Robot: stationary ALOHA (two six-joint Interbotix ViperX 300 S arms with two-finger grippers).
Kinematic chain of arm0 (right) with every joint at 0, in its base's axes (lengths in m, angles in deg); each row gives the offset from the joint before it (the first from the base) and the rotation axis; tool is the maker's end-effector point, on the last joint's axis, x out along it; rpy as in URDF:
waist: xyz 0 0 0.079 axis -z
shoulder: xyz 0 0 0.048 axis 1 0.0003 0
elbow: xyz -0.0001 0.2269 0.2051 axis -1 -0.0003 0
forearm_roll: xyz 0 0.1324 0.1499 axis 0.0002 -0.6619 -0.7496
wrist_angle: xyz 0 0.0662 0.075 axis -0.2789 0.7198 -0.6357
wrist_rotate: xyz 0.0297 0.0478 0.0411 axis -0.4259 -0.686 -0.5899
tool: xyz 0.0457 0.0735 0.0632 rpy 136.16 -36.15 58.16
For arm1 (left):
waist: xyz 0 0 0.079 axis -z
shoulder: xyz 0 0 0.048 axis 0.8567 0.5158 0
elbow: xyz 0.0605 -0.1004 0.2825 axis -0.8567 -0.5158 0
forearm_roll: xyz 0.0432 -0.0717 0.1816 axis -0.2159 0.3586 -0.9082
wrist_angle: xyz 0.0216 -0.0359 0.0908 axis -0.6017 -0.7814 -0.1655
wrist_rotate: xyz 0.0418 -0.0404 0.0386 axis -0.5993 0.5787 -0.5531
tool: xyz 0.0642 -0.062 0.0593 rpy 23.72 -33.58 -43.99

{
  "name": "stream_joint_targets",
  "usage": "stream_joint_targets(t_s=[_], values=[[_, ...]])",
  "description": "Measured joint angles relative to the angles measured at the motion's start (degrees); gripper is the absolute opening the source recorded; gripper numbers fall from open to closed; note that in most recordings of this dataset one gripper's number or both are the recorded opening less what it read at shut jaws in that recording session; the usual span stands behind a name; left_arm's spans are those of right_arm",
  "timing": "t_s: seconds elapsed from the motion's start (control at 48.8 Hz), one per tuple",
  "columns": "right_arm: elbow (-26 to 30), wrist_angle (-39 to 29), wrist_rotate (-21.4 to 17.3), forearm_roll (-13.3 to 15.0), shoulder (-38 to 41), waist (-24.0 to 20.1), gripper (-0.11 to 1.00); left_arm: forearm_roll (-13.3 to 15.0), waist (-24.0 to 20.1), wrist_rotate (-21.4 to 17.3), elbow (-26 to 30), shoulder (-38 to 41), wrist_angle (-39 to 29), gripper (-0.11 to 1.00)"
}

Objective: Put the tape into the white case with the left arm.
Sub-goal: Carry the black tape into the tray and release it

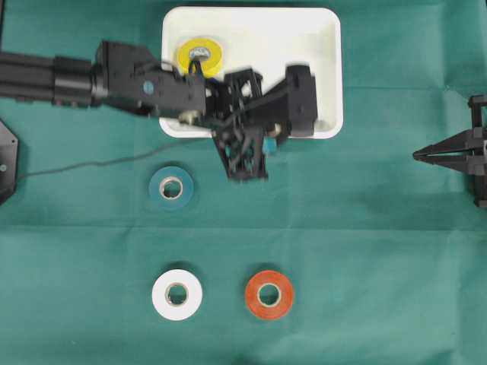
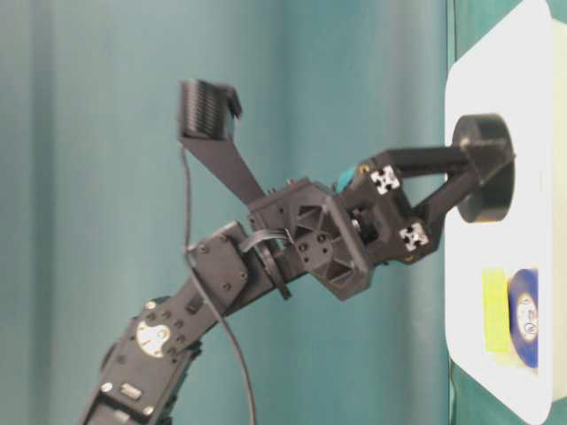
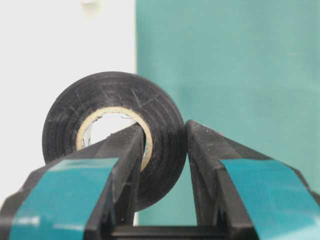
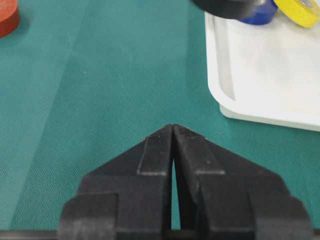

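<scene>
A creased green cloth (image 1: 365, 228) covers the table under even light, with perhaps a teal curtain (image 2: 106, 133) behind.

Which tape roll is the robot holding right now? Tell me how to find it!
Look at the white case at the top of the green table. The left gripper reaches over its lower right part, shut on the black tape roll, one finger through the hole. It is the only black roll; the others are yellow, blue, teal, white and orange.
</scene>
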Motion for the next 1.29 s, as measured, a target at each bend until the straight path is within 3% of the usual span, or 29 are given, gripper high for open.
stream_joint_targets(t_s=[0.697,1.127,1.168,1.291], values=[[0.0,0.0,0.0,0.0,0.0,0.0,-0.09,0.0,-12.0,-2.2,-3.6,0.0,5.6,0.24],[0.0,0.0,0.0,0.0,-0.1,0.0,-0.09,0.0,-12.9,-2.1,-4.7,0.0,7.9,0.25],[0.0,0.0,0.0,0.0,-0.1,0.0,-0.09,0.0,-12.9,-2.1,-4.7,0.0,8.3,0.31],[0.0,0.0,0.0,0.0,-0.1,0.0,-0.09,0.0,-12.9,-2.3,-4.8,0.0,8.7,0.69]])
